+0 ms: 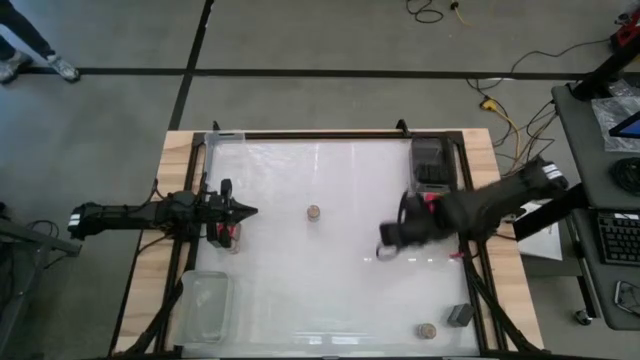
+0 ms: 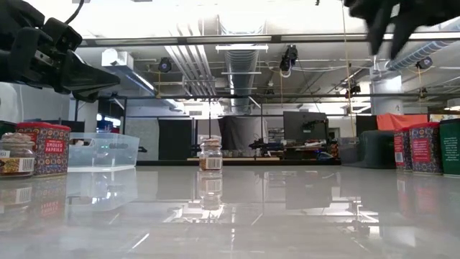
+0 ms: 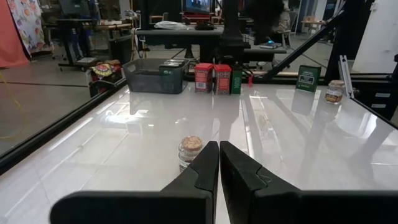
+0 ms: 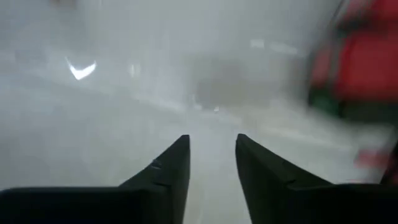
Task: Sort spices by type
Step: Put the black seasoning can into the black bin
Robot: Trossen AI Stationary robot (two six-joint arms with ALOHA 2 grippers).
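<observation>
Tan-topped jar [image 1: 313, 212] | upright, mid-table | long axis vertical

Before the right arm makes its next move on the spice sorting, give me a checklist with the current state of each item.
1. Right gripper empty: ok, jaws apart with nothing between them.
2. Left gripper out of the way: ok, shut and hovering at the table's left side, by the red tin.
3. Center jar upright and free: ok, it stands alone mid-table.
4. Near-edge jar and the black box beside it reachable: ok, nothing covers them.
5. Red tins by the dark tray grouped: ok, they stand side by side next to it.
6. Clear tray unobstructed: ok.
</observation>
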